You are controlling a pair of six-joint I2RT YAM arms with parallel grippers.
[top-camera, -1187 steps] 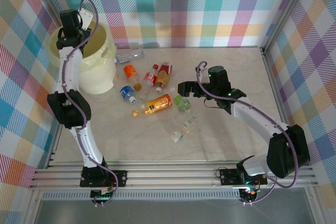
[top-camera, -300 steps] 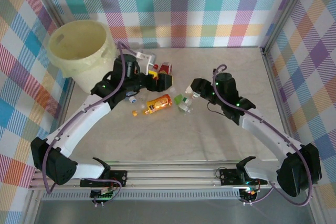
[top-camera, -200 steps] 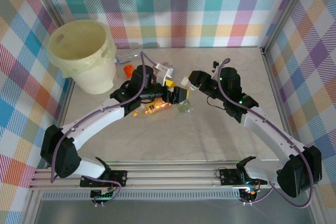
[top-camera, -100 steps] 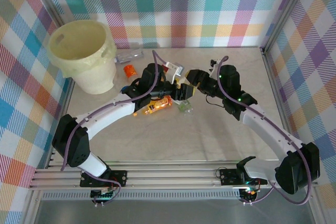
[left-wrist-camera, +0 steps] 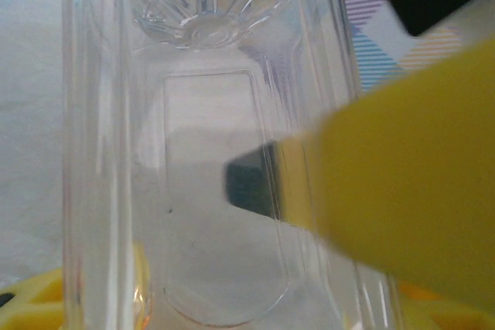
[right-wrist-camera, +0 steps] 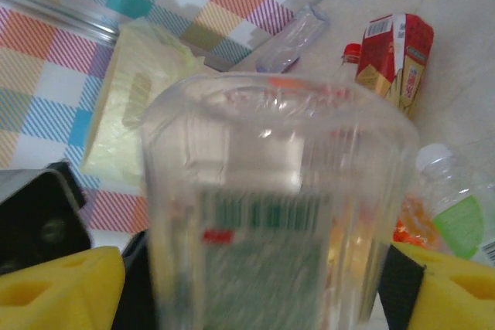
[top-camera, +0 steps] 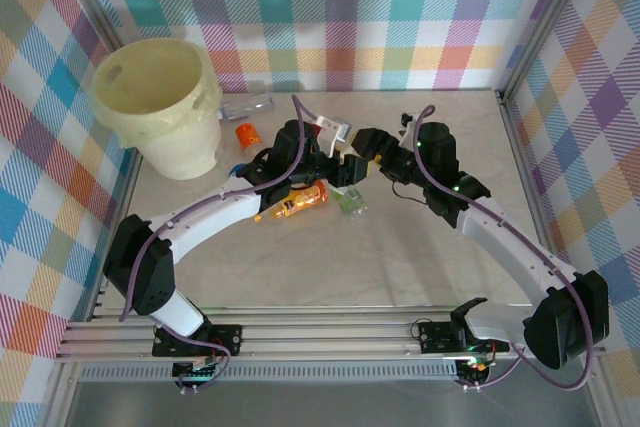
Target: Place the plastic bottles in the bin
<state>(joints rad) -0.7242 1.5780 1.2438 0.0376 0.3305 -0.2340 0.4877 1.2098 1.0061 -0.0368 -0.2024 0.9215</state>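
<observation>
Partly blurred, clear bottle (right-wrist-camera: 278,214) between right hand (right-wrist-camera: 251,280) fingers; lower end cropped.

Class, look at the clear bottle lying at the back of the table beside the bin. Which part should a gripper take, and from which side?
Probably the middle of its body, from straight above, jaws across its length. The clear bottle lies flat on its side near the back wall, with the bin close at one end, so a sideways approach looks cramped.
</observation>
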